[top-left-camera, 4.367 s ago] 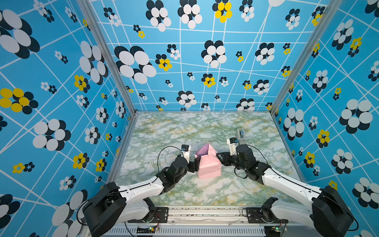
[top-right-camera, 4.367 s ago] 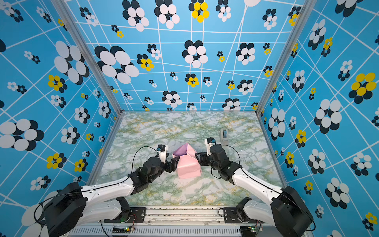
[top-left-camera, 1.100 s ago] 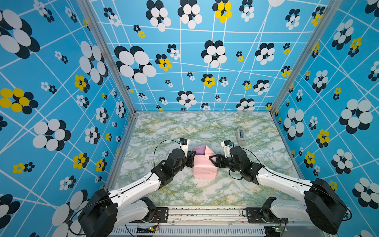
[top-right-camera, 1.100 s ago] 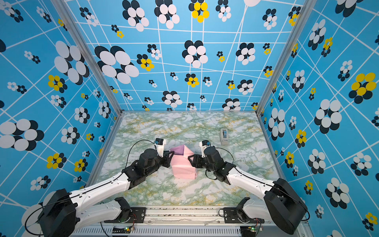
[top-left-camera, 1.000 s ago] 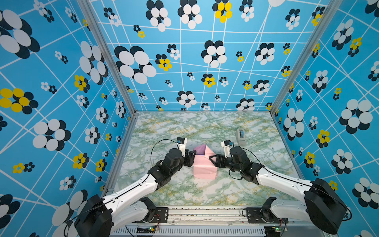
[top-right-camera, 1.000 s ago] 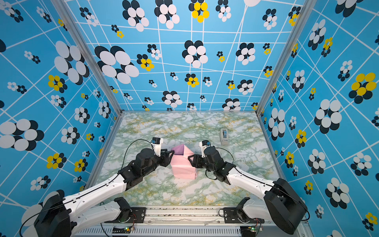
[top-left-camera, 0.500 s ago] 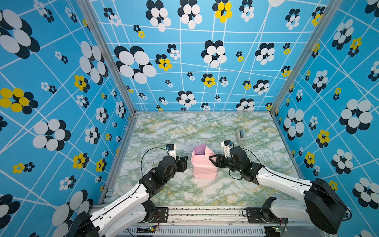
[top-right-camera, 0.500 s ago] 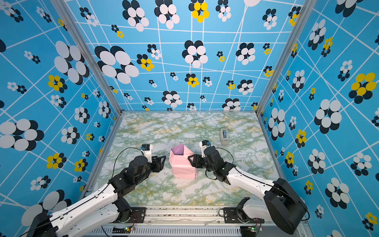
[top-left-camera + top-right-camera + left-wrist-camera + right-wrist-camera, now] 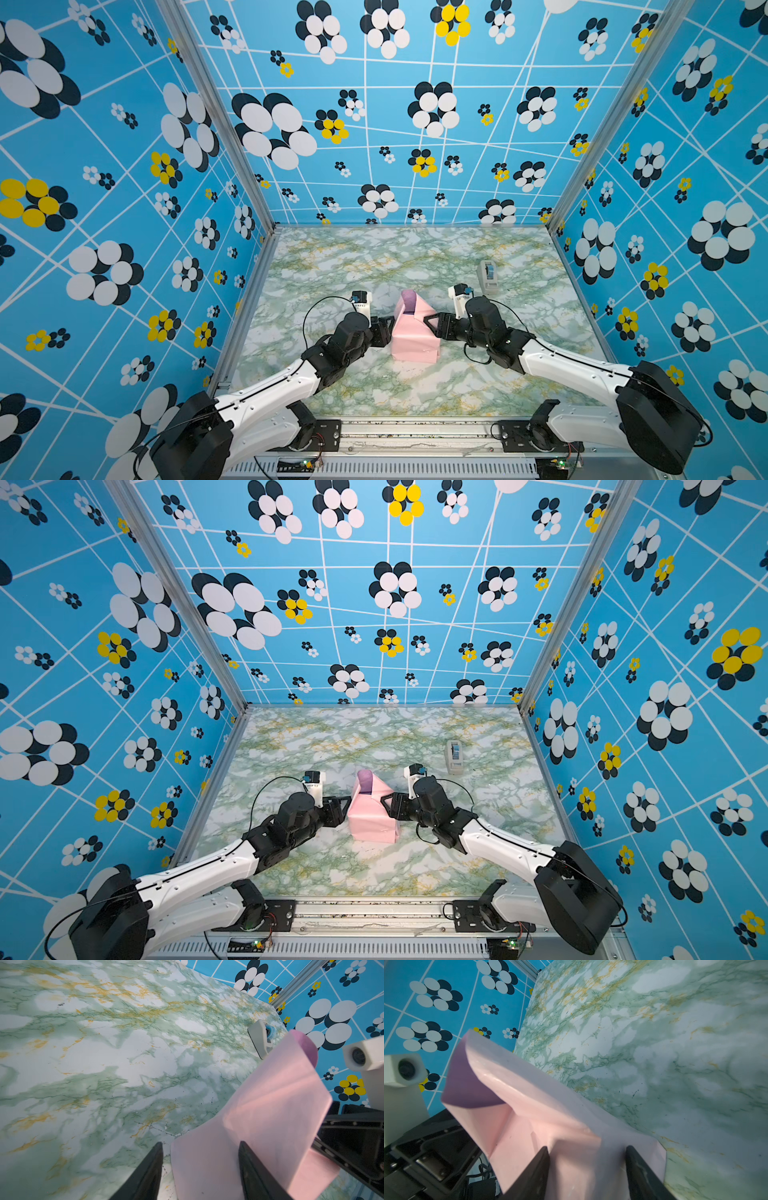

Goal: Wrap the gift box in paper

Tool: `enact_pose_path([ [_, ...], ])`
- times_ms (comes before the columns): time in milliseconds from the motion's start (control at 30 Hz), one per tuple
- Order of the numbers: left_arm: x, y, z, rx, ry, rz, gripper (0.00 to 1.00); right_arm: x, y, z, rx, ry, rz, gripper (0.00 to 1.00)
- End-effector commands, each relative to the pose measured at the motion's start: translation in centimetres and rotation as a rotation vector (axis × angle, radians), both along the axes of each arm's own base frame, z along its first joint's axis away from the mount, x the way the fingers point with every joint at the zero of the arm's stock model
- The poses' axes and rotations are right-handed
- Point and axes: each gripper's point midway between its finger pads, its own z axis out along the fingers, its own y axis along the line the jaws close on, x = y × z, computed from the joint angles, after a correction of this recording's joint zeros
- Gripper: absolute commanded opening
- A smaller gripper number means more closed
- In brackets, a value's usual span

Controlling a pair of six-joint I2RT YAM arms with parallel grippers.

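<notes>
The paper (image 9: 413,340) covers the box, hidden inside it, mid-table (image 9: 374,257). Its far flap (image 9: 409,300) stands unfolded, so I judge the ends are left to close. My left pincer (image 9: 386,330) and right pincer (image 9: 430,326) flank it, jaws apart, gripping nothing.
</notes>
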Motion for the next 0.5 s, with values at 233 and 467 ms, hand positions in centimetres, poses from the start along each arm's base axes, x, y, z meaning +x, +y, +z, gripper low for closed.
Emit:
enact_pose_path([
  [233, -0.2, -1.5, -1.0, -0.012, -0.006, -0.047, 0.6, -3.4, -2.5, -6.2, -0.175, 0.173, 0.025, 0.6],
  [467, 0.1, -2.0, -1.4, 0.019, 0.006, -0.185, 0.61, -3.7, -2.4, -6.3, -0.189, 0.171, 0.059, 0.6],
])
